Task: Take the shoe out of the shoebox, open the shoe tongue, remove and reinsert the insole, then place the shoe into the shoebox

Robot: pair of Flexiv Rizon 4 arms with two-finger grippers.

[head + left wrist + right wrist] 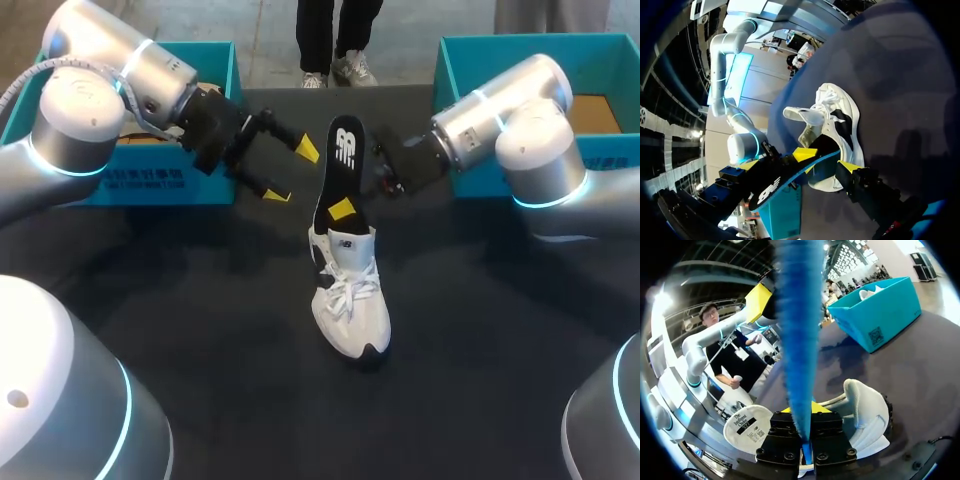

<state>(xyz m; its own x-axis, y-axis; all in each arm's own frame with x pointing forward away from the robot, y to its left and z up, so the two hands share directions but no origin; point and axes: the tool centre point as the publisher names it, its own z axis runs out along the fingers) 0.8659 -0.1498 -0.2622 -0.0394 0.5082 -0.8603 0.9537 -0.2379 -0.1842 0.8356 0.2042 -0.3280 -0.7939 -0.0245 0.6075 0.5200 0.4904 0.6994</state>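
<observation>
The white shoe (350, 300) sat on the dark counter (200, 300), outside both boxes. The black insole (340, 160) with its blue underside rose on end from the shoe's opening. The right fingers (342, 209) were clamped on the insole just above the shoe's collar. The left fingers (307, 148) stood spread apart beside the insole, holding nothing. Beyond the shoe and to its left, a teal shoebox (880, 320) held something white (872, 289) that showed above its rim. Beyond the shoe and to its right, a second teal shoebox (520, 42) showed a brown sheet (595, 110) inside.
</observation>
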